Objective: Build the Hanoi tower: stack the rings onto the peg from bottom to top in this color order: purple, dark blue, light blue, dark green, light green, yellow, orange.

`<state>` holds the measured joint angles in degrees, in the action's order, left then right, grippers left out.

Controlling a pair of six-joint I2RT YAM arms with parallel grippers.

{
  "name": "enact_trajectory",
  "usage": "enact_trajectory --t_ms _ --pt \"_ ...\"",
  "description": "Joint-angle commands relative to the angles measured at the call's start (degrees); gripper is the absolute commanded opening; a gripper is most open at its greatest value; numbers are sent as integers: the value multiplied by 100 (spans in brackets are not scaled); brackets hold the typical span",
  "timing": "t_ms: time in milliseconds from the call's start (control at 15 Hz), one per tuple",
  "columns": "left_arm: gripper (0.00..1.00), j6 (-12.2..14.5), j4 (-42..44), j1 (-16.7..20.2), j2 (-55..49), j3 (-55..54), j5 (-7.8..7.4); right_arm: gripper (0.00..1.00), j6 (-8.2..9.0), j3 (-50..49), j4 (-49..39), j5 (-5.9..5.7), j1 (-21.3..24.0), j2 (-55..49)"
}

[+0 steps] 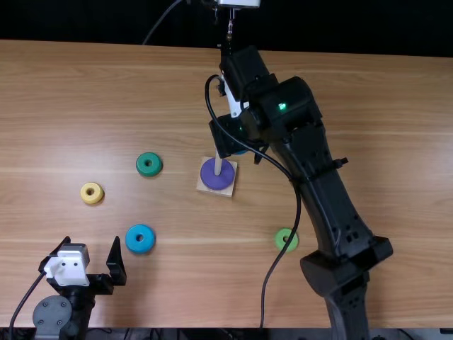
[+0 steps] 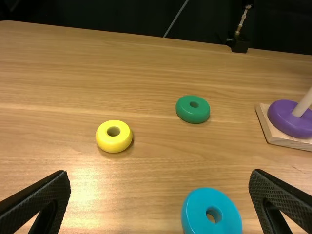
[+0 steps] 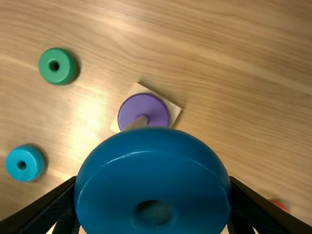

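My right gripper point(image 1: 241, 154) is over the far side of the peg base point(image 1: 228, 190), where the purple ring point(image 1: 216, 181) lies around the peg's foot. In the right wrist view the gripper point(image 3: 153, 181) is shut on the dark blue ring point(image 3: 153, 170), held close to the camera beside the peg point(image 3: 136, 123). My left gripper point(image 1: 92, 244) stands open at the near left; in its wrist view the gripper point(image 2: 160, 179) has nothing between its fingertips. Loose rings lie on the table: light blue point(image 1: 132, 239), dark green point(image 1: 141, 164), yellow point(image 1: 85, 193) and light green point(image 1: 279, 239).
An orange-red ring point(image 3: 280, 205) is partly visible at the right wrist view's edge. The right arm and its loose cable stretch over the table right of the peg, the cable passing above the light green ring. A metal stand rises at the table's far edge.
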<state>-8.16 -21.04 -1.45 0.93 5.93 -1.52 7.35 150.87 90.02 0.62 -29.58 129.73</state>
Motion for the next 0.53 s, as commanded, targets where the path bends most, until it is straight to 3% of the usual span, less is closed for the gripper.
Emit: enact_trajectory --t_ms 0,467 --pt "100 25 -449 31 -93 -593 25 2 -29 162 -2 33 -118 -44" --pt "100 25 -449 31 -93 -593 25 2 13 162 -2 22 -338 219"
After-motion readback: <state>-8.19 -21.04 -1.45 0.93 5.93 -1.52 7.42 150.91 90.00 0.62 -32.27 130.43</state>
